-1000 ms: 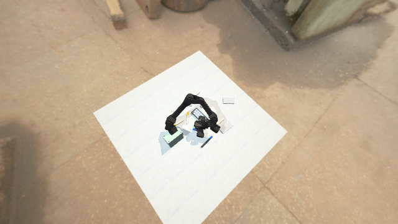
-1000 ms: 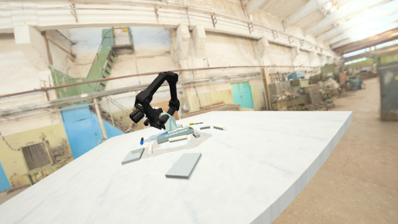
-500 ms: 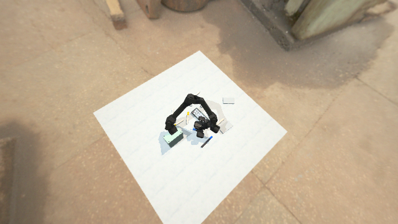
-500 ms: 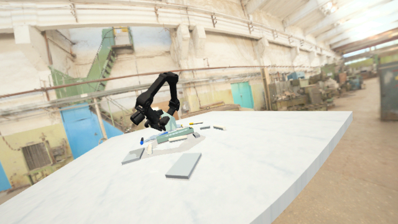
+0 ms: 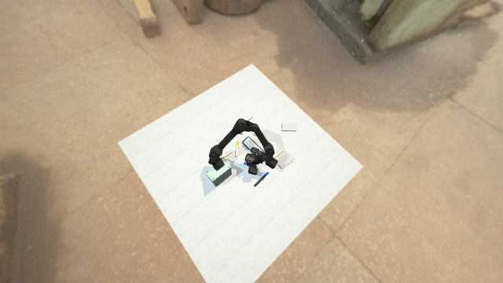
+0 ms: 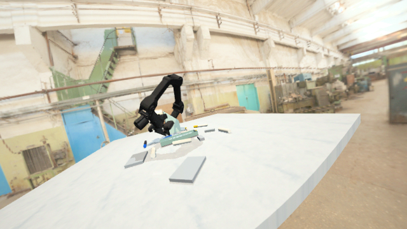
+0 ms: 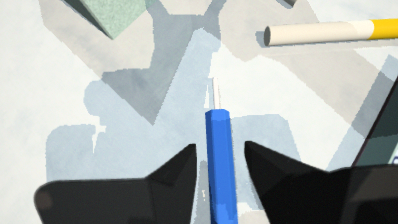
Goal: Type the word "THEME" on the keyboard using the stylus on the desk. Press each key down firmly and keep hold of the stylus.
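Observation:
The blue stylus (image 7: 221, 135) (image 6: 167, 137) lies on the table with its thin pale tip pointing away from the gripper in the wrist view. My gripper (image 7: 220, 149) (image 6: 168, 133) is partly open, with one black finger on each side of the stylus. A gap shows between each finger and the stylus in the wrist view. The keyboard (image 5: 250, 143) (image 6: 179, 138) (image 7: 381, 145), dark green with pale keys, lies just beside the gripper; only its corner shows at the wrist view's right edge. The stylus's rear end is hidden.
A pale green block (image 5: 221, 173) (image 7: 117, 17) stands near the arm. A white and yellow marker (image 7: 320, 33) lies between block and keyboard. A blue and black pen (image 5: 261, 179) (image 6: 145, 144) and two grey slabs (image 5: 288, 126) (image 6: 188, 170) (image 6: 136, 159) lie around. Several pale sticks lie near the keyboard.

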Controlling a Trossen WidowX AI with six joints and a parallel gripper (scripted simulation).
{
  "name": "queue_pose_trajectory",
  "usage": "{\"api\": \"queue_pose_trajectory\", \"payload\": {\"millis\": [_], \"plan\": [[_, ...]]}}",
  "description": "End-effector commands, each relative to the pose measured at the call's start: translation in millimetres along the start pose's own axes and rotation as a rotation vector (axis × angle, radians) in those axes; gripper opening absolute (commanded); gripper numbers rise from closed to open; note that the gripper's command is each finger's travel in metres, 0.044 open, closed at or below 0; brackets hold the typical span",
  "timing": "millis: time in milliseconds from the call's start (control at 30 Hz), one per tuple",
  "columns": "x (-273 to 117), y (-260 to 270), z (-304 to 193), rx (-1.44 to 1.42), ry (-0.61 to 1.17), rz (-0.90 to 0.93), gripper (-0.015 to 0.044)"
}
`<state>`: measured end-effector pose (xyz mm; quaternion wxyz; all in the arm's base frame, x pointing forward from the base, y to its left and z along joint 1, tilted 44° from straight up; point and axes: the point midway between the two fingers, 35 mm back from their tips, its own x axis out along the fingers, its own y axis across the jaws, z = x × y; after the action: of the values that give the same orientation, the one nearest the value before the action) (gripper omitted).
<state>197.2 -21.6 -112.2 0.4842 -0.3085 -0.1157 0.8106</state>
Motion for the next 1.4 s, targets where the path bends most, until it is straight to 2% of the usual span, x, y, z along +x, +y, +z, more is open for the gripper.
{"api": "queue_pose_trajectory", "payload": {"millis": [0, 567, 733, 800, 1100, 1367], "plan": [[4, -1, -2, 0.004, -0.002, -0.002, 0.0150], [13, -1, -7, 0.004, -0.002, -0.003, 0.0150], [11, 0, -6, 0.000, -0.002, 0.000, 0.0019], [11, 0, -6, 0.000, -0.002, 0.000, 0.0005], [8, 0, -5, 0.000, -0.001, 0.000, 0.0000], [-31, 0, 18, 0.002, -0.001, 0.000, 0.0000]]}}
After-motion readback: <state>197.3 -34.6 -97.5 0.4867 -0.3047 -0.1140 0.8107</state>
